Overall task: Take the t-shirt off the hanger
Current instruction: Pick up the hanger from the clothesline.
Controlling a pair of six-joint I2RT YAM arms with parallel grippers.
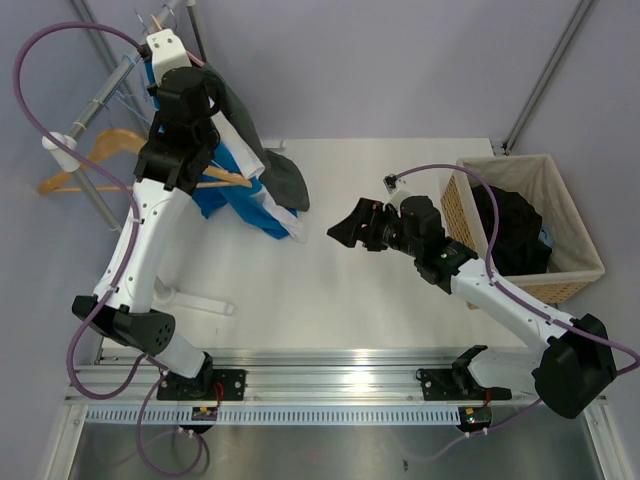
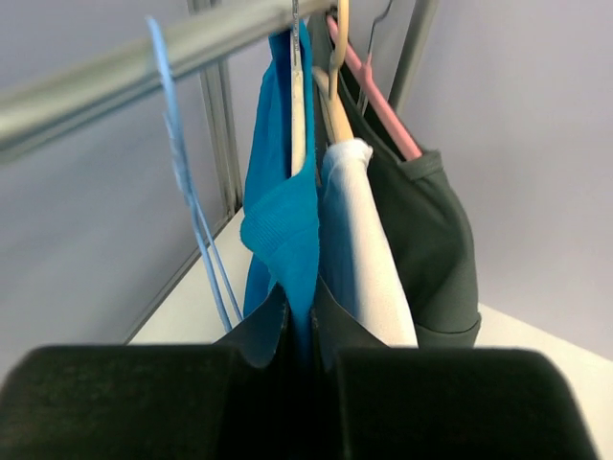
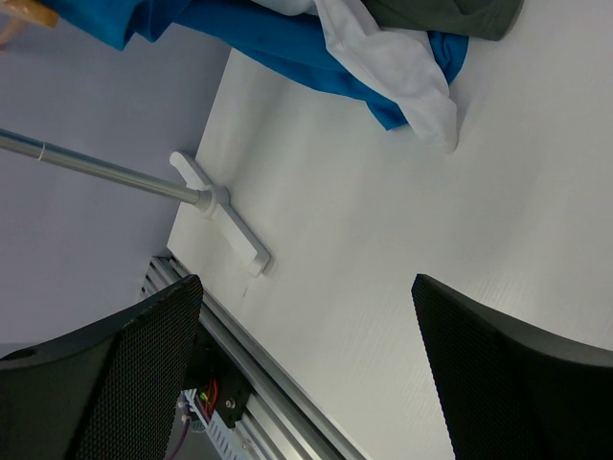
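Observation:
A blue t-shirt (image 2: 283, 230) hangs on a pale hanger (image 2: 298, 115) from the rack rail (image 2: 144, 57). My left gripper (image 2: 300, 321) is shut on a fold of the blue t-shirt just below its shoulder. From above, the left arm covers the upper part of the blue t-shirt (image 1: 225, 200), which drapes down onto the table beneath it. My right gripper (image 1: 340, 232) hovers over the middle of the table, open, with nothing between its fingers (image 3: 144, 355). In the right wrist view the hem of the blue t-shirt (image 3: 287, 48) lies at the top.
A white garment (image 2: 369, 259) and a dark green one (image 2: 436, 240) on a pink hanger (image 2: 378, 96) hang beside the blue t-shirt. An empty blue wire hanger (image 2: 187, 192) and a wooden hanger (image 1: 100, 150) share the rail. A wicker basket (image 1: 570, 215) with dark clothes stands right.

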